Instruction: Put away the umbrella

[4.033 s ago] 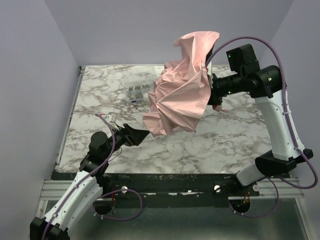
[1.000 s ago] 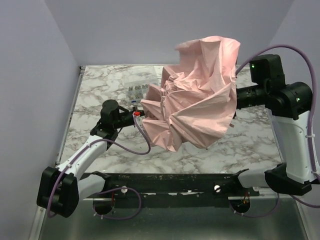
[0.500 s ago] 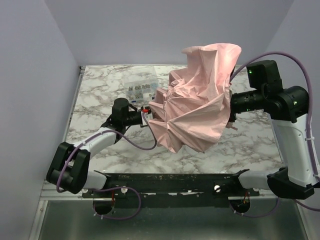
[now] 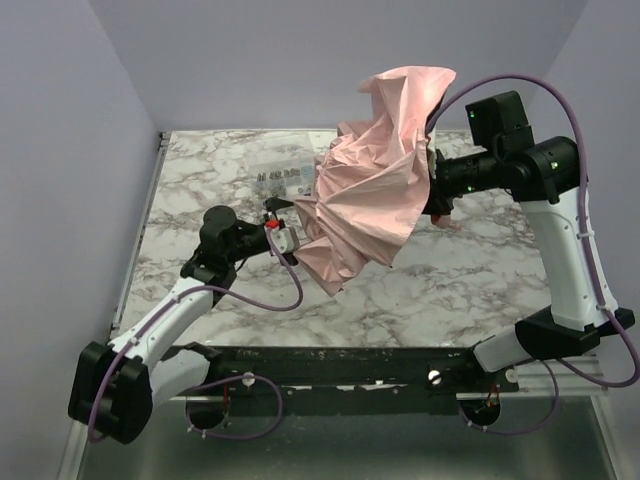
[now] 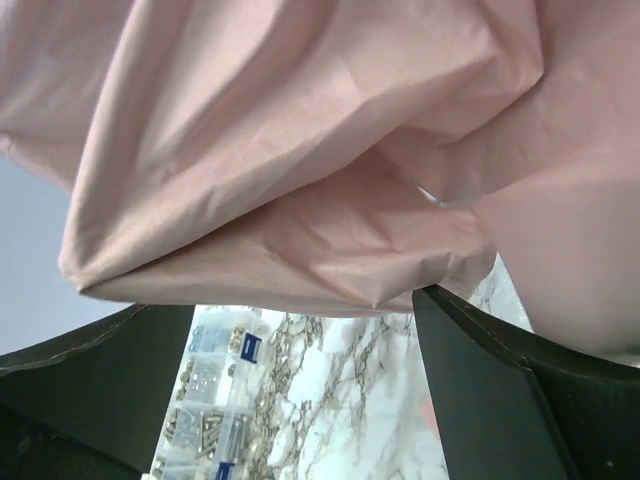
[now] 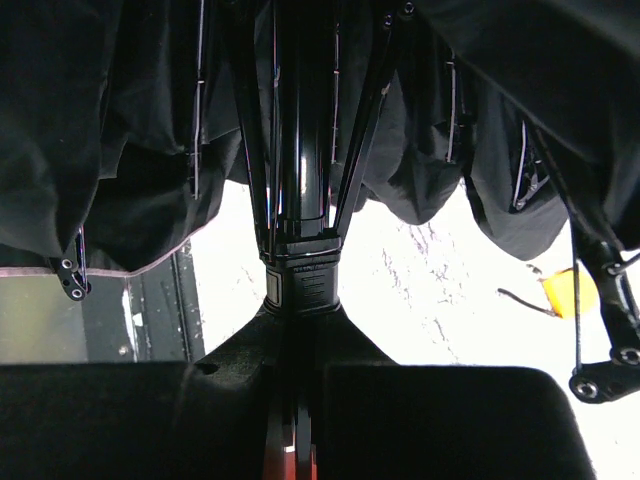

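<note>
The umbrella [image 4: 375,190] is half folded, its pale pink canopy bunched and hanging in the air over the middle of the table. My right gripper [image 4: 436,190] is shut on its black shaft at the canopy's right side. In the right wrist view my gripper [image 6: 300,340] clamps the shaft [image 6: 300,180] just below the runner, with the ribs and the dark underside of the canopy above. My left gripper [image 4: 287,232] is open at the canopy's lower left edge. In the left wrist view pink fabric [image 5: 300,150] hangs just above my left gripper [image 5: 300,320], with nothing between the fingers.
A clear plastic parts box [image 4: 280,180] lies on the marble table [image 4: 450,290] behind the left gripper and shows in the left wrist view [image 5: 205,400]. A small orange object [image 6: 565,290] lies on the table under the canopy. Walls close in at left, back and right.
The right arm has swung the umbrella up and back to the left, and the canopy hangs narrower. The left gripper has drawn back slightly leftward and stays at the fabric edge.
</note>
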`<state>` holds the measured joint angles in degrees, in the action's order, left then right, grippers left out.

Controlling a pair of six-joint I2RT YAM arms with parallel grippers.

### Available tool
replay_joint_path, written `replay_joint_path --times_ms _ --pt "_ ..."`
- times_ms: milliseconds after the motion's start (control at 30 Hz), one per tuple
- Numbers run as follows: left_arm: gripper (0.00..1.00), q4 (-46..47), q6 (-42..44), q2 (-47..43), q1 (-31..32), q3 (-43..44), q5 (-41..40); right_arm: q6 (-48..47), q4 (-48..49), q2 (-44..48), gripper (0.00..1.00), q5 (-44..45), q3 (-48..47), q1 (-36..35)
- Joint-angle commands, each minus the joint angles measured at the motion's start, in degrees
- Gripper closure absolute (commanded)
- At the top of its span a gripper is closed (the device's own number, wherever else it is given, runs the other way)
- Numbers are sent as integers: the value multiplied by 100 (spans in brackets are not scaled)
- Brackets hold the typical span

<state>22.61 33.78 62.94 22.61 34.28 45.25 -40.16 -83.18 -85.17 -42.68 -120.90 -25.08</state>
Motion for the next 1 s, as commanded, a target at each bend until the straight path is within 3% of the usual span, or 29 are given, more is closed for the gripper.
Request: replay_joint_path --times_ms 0,133,300,433,500,600,667,767,967 --pt "6 -1063 -385 -751 -1 -14 -646 -112 179 43 100 28 -277 -30" --pt "4 -1356 -1581 -1707 -70 -109 -1700 -209 179 151 100 194 -208 -32" --pt "1 -1841 -4243 -2880 -140 -334 -3441 -219 179 80 100 197 -253 -32" --pt "1 -1814 -6014 -3643 -173 -771 -3202 -337 175 33 100 -6 -26 -32" --pt "3 -1103 -7115 -3889 -169 -1296 -2788 -441 179 6 100 -56 64 -32" --pt "14 237 -8730 -4136 -134 -2212 -2626 -508 179 -125 100 -73 82 -32" --pt "15 361 -8992 -4317 -23 -2429 -2801 -535 178 -221 100 -92 76 -32" --pt "12 226 -8738 -4379 276 -2440 -2970 -524 179 -369 100 -137 20 -32" --pt "10 1784 -9159 -3664 649 -2740 -3001 -454 187 -583 100 -409 -56 -31"
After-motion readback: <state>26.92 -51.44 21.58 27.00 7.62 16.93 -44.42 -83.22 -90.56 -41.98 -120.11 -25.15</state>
